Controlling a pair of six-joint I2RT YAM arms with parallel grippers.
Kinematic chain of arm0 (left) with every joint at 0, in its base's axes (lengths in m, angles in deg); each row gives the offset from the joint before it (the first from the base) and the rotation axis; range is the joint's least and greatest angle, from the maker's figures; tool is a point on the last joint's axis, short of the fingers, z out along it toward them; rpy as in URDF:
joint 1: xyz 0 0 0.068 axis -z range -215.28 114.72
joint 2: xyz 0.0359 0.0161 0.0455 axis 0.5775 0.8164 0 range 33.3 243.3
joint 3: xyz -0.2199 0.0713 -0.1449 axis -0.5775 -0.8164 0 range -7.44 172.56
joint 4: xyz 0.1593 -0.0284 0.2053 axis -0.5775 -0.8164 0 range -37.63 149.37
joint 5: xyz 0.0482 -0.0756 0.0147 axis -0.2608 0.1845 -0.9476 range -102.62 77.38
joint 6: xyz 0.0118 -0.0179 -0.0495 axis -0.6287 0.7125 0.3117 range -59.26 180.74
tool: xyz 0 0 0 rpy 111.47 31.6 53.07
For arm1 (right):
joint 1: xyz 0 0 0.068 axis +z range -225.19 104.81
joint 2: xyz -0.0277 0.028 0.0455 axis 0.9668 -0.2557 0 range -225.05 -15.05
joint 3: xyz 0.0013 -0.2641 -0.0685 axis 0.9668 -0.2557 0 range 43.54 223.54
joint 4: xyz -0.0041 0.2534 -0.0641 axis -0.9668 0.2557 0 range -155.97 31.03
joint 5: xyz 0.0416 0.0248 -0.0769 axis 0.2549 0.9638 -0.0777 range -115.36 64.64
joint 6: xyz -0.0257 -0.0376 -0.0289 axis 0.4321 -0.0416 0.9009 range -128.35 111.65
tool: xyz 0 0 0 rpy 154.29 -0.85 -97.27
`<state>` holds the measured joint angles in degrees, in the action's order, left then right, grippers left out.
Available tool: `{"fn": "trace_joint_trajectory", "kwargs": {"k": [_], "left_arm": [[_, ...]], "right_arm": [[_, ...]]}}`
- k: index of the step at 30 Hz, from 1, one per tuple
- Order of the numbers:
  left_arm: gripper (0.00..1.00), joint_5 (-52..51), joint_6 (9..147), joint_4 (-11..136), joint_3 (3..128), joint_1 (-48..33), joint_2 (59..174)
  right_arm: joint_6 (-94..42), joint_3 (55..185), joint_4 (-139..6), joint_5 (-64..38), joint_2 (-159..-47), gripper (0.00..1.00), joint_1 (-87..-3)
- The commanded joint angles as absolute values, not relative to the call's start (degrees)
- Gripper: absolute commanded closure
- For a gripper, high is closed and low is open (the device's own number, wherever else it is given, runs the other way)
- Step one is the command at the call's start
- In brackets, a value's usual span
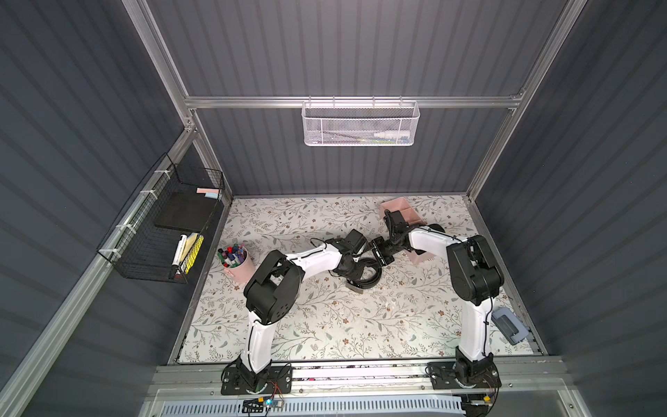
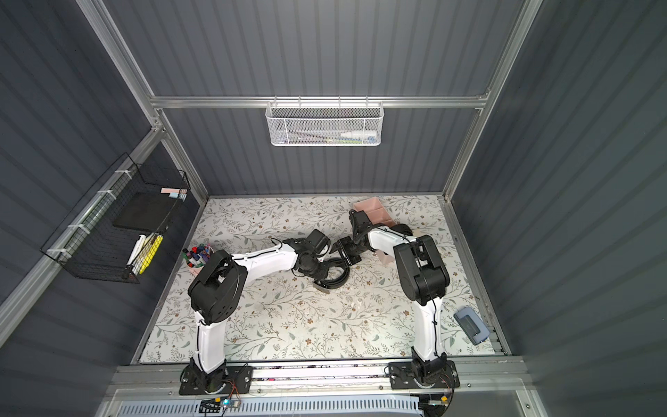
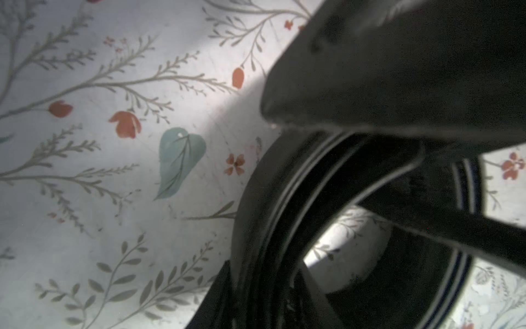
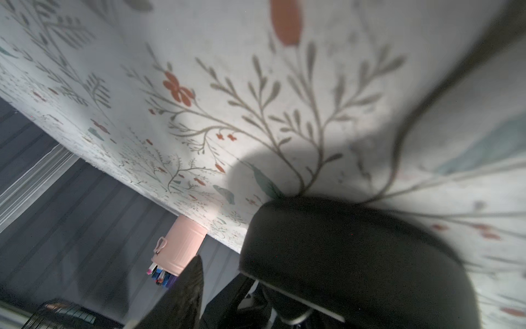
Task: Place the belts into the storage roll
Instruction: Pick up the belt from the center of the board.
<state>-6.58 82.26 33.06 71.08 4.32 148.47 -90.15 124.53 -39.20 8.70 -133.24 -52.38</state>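
Your black leather-like belt (image 1: 370, 279) lies loosely coiled mid-way across the floral-patterned tabletop (image 1: 325, 325), short of the long pale pink plastic compartment tray (image 1: 395, 206). Expect it to be light, limp and springy. The smooth turns will likely slide and unwind unless you pinch all the layers together, best near the stiffer metal buckle (image 1: 355, 287).

In the left wrist view the left end effector (image 1: 357, 270) straddles the coil wall, one finger outside and one inside, and looks clamped on it. You cannot tell how the right end effector (image 1: 383, 254) stands; that wrist view is blurred and blocked. The right arm hides much of the tray, and a black rounded shape (image 1: 435, 228) there may be the second belt.
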Motion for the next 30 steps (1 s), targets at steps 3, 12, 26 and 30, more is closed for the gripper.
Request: {"fn": "trace_joint_trajectory", "kwargs": {"k": [3, 12, 26, 30], "left_arm": [[0.63, 1.06, 81.8, 37.74, 66.5, 5.07, 145.99], [0.63, 2.89, 83.14, 41.74, 63.45, 5.07, 144.6], [0.63, 1.75, 82.97, 42.33, 59.87, 5.07, 141.13], [0.54, 2.88, 81.84, 39.69, 60.62, 5.07, 138.59]], "right_arm": [[-89.59, 129.58, -30.74, -1.94, -136.41, 0.43, -51.95], [-89.11, 136.9, -24.7, -5.81, -141.83, 0.46, -49.2], [-88.99, 137.25, -22.62, -12.27, -144.43, 0.94, -45.96], [-86.88, 138.56, -23.58, -12.77, -142.74, 1.0, -45.83]]}}
